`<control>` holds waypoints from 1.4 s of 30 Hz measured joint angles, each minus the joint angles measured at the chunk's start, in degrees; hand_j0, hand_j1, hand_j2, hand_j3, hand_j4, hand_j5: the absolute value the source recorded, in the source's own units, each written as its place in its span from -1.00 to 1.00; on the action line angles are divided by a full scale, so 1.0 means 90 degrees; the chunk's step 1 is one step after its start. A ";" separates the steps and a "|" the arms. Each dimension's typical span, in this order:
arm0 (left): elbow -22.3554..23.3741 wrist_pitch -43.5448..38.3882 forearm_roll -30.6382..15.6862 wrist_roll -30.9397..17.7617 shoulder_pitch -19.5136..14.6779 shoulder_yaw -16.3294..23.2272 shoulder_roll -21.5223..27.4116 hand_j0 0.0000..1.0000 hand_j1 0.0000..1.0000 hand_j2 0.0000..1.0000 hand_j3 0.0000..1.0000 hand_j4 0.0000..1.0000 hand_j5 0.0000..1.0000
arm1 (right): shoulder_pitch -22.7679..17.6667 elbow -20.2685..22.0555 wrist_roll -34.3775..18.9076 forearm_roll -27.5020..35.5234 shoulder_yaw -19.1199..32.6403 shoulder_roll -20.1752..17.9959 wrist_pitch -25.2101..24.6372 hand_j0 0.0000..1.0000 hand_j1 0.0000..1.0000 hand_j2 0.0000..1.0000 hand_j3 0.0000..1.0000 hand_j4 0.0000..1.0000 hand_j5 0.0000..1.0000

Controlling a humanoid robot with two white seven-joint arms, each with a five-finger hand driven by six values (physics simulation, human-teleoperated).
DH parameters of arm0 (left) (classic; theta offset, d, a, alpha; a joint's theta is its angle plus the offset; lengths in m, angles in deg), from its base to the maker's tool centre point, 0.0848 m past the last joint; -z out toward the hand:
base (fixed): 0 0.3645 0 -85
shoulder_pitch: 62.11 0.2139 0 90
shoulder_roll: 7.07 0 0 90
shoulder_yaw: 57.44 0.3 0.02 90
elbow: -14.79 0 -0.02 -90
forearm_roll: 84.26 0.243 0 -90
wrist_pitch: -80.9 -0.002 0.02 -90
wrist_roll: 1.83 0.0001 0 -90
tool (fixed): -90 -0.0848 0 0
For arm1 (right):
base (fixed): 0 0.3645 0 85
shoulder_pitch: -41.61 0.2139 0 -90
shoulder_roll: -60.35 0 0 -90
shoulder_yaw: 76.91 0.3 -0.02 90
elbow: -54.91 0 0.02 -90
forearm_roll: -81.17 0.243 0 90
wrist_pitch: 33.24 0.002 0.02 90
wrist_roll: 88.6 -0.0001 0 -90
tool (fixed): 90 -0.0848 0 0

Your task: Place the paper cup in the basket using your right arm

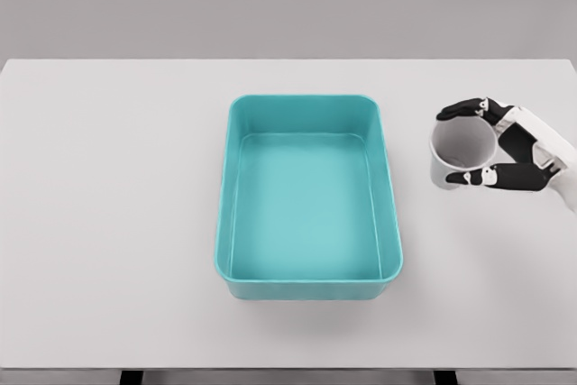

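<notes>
Gripping the paper cup (pixel 462 152), the right hand (pixel 505 146) has its black-tipped fingers (pixel 462 109) curled over the far side of the rim and the thumb (pixel 487 177) pressed against the near side. Cup sits upright, mouth open to the camera, on the white table (pixel 108 223), right of the teal basket (pixel 309 197) and apart from it. Basket is rectangular, lying at table centre. Left arm out of sight.
</notes>
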 measured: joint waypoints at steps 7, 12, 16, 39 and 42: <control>0.0000 0.0000 0.0000 0.0000 0.0000 0.0000 0.0000 1.00 1.00 1.00 1.00 1.00 1.00 | 0.0341 -0.0001 0.0007 0.0002 -0.0128 0.0065 -0.0174 0.38 0.38 0.38 0.38 0.38 0.38; 0.0000 0.0000 0.0000 0.0000 0.0000 0.0000 0.0000 1.00 1.00 1.00 1.00 1.00 1.00 | 0.0596 0.0000 0.0010 -0.0015 -0.0340 0.0171 -0.0408 0.38 0.38 0.38 0.38 0.38 0.38; 0.0000 0.0000 0.0000 0.0000 0.0000 0.0000 0.0000 1.00 1.00 1.00 1.00 1.00 1.00 | 0.0771 0.0002 0.0010 -0.0018 -0.0448 0.0225 -0.0484 0.39 0.39 0.39 0.39 0.39 0.39; -0.0001 0.0000 0.0000 0.0000 0.0000 0.0000 0.0000 1.00 1.00 1.00 1.00 1.00 1.00 | 0.1846 0.0001 0.0009 -0.0019 -0.1114 0.0914 -0.1822 0.40 0.40 0.40 0.40 0.40 0.40; -0.0001 0.0000 0.0000 -0.0001 0.0000 0.0000 0.0000 1.00 1.00 1.00 1.00 1.00 1.00 | 0.1904 0.0001 0.0010 -0.0044 -0.1196 0.1058 -0.1909 0.40 0.40 0.40 0.40 0.40 0.40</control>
